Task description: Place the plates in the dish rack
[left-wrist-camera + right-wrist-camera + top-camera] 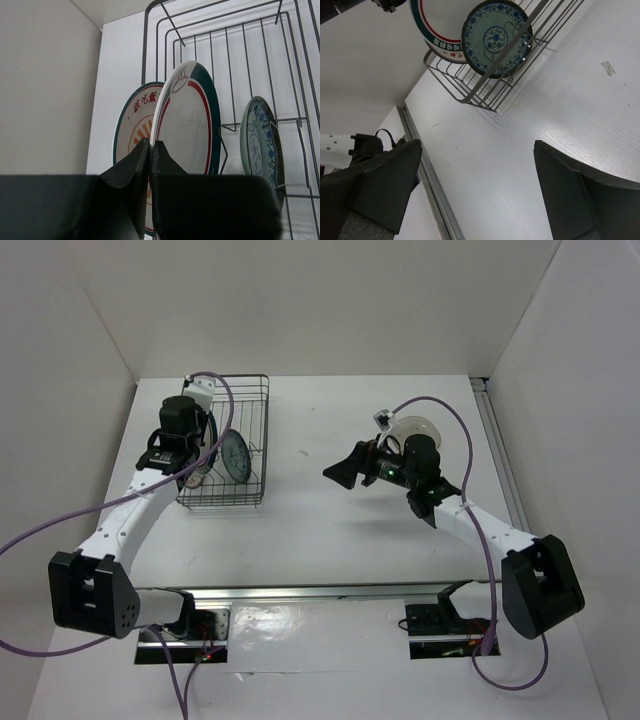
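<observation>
Plates stand on edge in the dish rack (252,405), three of them, held up between its wires. The left gripper (150,150) is pinched shut on the lower rim of the white plate (187,125) with the red and teal rings; in the left wrist view the plate's edge runs straight down into the narrow slit between the two dark fingers. Just beside that plate, on the side away from the middle of the dish rack, stands the orange sunburst plate (136,117), its face partly covered by the ringed one. On the other side, a gap away and nearer the middle of the dish rack, stands the teal patterned plate (257,145), leaning against an upright wire. From above, all three sit in the near half of the dish rack, and the left arm reaches in over its near left corner.

The right gripper (477,150) is spread wide with nothing between its fingers. It hangs over the bare counter (545,115), well apart from the dish rack on its right side, and points towards it. The pale grey plate (415,426) lies flat on the counter farther from the dish rack again, just behind the right wrist, which hides part of it
</observation>
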You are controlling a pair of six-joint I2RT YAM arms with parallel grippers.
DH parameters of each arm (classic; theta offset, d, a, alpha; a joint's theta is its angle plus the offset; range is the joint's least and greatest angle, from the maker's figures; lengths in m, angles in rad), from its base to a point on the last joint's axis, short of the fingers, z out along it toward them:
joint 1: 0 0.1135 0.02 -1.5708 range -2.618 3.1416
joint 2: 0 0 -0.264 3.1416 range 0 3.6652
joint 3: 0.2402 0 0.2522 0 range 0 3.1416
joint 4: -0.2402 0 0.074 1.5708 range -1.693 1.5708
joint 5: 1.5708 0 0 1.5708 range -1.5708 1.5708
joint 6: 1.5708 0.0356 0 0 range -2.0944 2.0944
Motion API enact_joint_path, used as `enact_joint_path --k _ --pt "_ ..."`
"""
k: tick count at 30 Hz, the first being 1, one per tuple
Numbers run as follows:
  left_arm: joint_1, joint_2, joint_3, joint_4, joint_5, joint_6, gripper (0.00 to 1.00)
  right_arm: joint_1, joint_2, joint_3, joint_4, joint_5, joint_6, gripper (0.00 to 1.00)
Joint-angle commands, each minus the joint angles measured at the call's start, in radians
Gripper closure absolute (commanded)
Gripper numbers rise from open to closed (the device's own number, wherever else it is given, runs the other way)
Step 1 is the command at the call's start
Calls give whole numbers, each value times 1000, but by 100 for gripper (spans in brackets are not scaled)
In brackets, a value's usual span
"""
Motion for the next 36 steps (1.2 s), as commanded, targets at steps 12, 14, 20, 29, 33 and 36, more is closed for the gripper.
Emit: enact_joint_path --k 12,14,20,29,33,36 --pt "-3 42 25 48 -5 -58 74 7 -40 -9 29 22 -29 0" --pt "-3 42 25 57 -5 -67 64 7 -40 -9 28 22 -38 0" --pt "-3 42 25 48 -31 -76 41 7 -49 -9 -14 91 -48 0" --pt "-60 -102 133 -91 73 -300 0 -7 -100 55 -258 629 -94 0" --pt "-110 -124 172 -142 157 -369 0 -175 -14 78 -326 691 1 0" --pt "-132 -124 172 -151 286 -372 0 -334 20 54 -239 509 49 0"
